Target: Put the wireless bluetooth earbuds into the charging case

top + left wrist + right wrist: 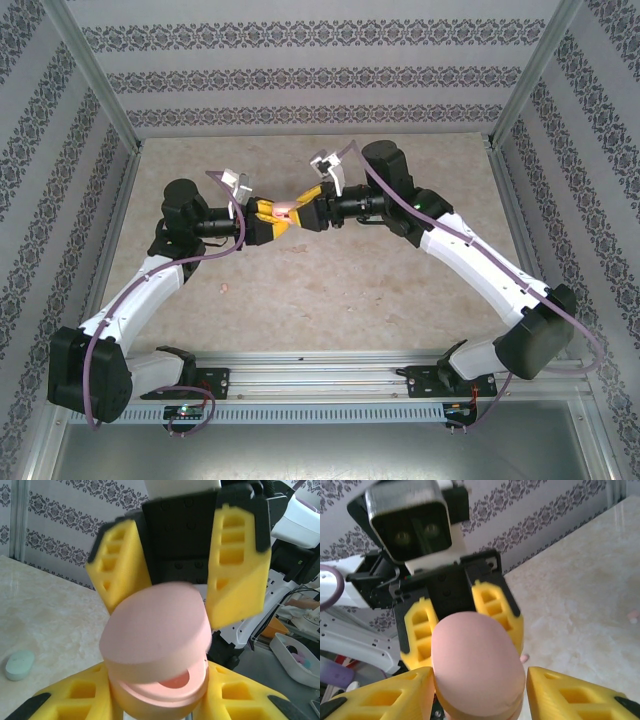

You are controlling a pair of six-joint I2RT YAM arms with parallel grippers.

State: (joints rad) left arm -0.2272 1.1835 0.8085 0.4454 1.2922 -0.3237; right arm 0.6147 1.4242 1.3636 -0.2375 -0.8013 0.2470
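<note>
A pale pink oval charging case (155, 640) is held in the air over the middle of the table, its base clamped between the yellow fingers of my left gripper (157, 702). Its lid is tilted partly open and a pink well (176, 681) shows inside. My right gripper (477, 697) faces it from the other side, open, with one finger on each side of the lid (475, 660); its right finger stands clear of the lid. In the top view the two grippers (265, 216) (308, 208) meet tip to tip. A tiny pink earbud (524, 657) lies on the table below.
A mint green oval case (20, 664) lies shut on the beige tabletop (330, 290) beneath my right arm. Another small pink bud (634, 614) lies near the right edge of the right wrist view. Patterned walls and a metal frame (100, 90) enclose the table.
</note>
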